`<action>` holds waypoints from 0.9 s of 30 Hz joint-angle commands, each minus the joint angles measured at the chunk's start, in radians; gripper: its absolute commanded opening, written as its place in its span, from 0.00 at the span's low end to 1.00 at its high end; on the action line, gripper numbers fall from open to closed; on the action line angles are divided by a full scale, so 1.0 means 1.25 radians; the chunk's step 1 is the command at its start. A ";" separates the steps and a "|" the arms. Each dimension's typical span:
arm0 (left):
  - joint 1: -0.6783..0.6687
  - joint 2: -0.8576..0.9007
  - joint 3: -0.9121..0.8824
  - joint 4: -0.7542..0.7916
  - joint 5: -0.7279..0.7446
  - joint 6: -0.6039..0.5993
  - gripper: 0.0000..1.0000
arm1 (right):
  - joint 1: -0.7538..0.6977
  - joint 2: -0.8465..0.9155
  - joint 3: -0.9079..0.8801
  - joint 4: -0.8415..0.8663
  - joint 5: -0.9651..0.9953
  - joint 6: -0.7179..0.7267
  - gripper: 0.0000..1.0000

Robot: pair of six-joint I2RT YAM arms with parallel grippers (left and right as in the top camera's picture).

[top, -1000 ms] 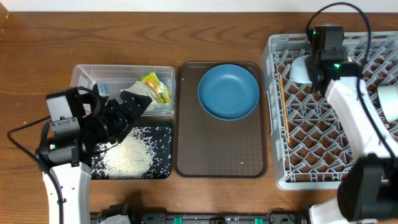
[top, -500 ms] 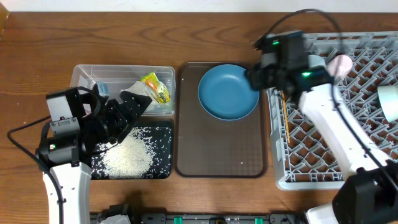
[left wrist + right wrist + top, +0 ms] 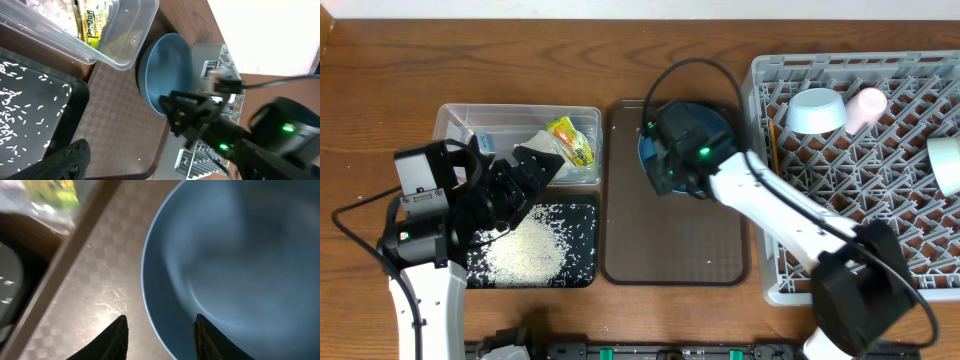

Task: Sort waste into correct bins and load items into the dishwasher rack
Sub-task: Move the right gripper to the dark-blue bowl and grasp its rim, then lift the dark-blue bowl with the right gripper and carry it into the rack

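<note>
The view from above is bright and sharp, with only small soft shadows on the table [image 3: 380,90]. The clear tub [image 3: 517,125] shines a little. In the left wrist view the far right corner is washed out white, and the right arm [image 3: 272,117] looks fuzzy. In the right wrist view the blue plate [image 3: 240,255] is very blurry, and the brown tray [image 3: 95,315] has white glare.

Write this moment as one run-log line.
right fingers: open, straddling blue plate rim | plate: on brown tray | rice: in black tray
</note>
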 commanded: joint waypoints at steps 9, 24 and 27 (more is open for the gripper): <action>0.003 0.000 0.006 0.000 0.005 0.008 0.94 | 0.020 0.101 0.003 0.003 0.024 0.012 0.24; 0.003 0.000 0.006 0.000 0.005 0.008 0.94 | 0.016 -0.115 0.006 -0.013 -0.043 0.020 0.01; 0.003 0.000 0.006 0.000 0.005 0.008 0.94 | 0.000 -0.216 0.006 -0.052 -0.089 0.021 0.01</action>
